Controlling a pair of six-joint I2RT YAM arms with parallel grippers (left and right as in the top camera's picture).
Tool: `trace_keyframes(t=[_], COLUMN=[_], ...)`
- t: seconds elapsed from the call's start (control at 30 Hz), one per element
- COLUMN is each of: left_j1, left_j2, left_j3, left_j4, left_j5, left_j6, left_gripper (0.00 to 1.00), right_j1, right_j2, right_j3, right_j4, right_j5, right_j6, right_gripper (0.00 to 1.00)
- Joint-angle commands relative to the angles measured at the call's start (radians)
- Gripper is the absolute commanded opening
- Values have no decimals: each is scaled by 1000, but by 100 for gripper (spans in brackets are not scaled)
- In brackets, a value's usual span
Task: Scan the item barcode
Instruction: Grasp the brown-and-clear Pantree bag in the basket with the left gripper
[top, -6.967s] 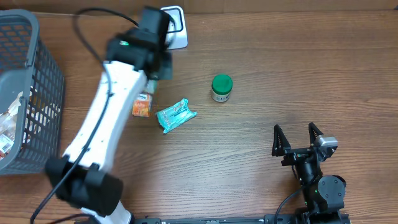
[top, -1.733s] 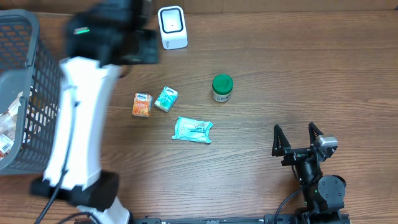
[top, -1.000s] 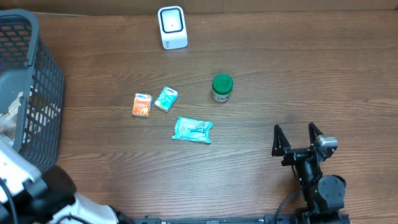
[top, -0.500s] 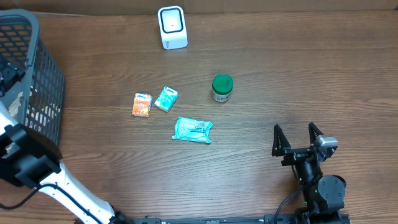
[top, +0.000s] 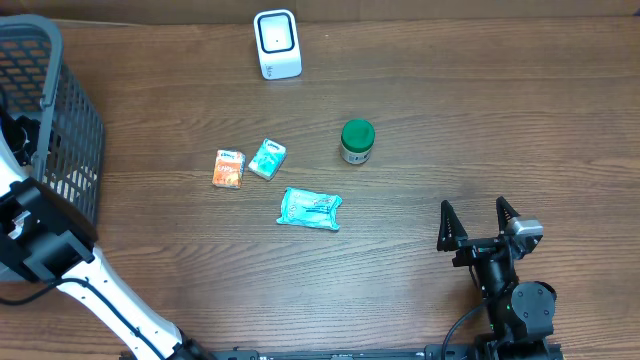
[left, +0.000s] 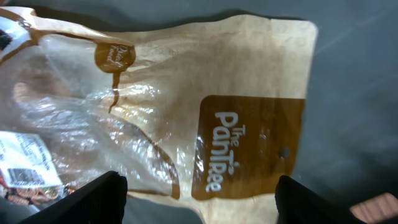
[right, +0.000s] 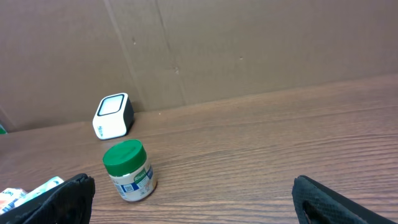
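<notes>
Brown paper pouch (left: 186, 112) in far-left basket (top: 70, 150), just under your L jaws, spread apart; R jaws also apart, near right.

Kraft pouch lying flat; white scanner upright at table's far edge.

We see the pouch (left: 186, 106) in the left wrist view: tan paper w/ a crinkled clear window on its left half and a brown label (left: 249, 146) reading "The Pantree". 1 white barcode sticker (left: 25, 163) sits at lower left, and the whole pouch lies flat on a dark grey surface (left: 354, 112). The scanner (top: 277, 44), a white rounded box w/ a dark window, stands at the far edge of the table (top: 450, 120).
</notes>
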Motion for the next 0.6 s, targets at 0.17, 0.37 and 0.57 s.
trace_keyframes(t=[0.17, 0.37, 0.57], left_j1=[9, 9, 9], left_j2=[79, 106, 124], left_j3=[9, 6, 5], left_j4=[-2, 5, 5], left_j5=[-43, -80, -80], left_j6=[12, 12, 12], left_gripper=[79, 79, 73], right_j1=[-6, -6, -6], right_j2=[-10, -10, -10], right_j3=[-10, -11, -11], right_j4=[6, 6, 6], right_j5=[-1, -1, -1], right_j6=[-5, -5, -5], right_gripper=[100, 100, 100])
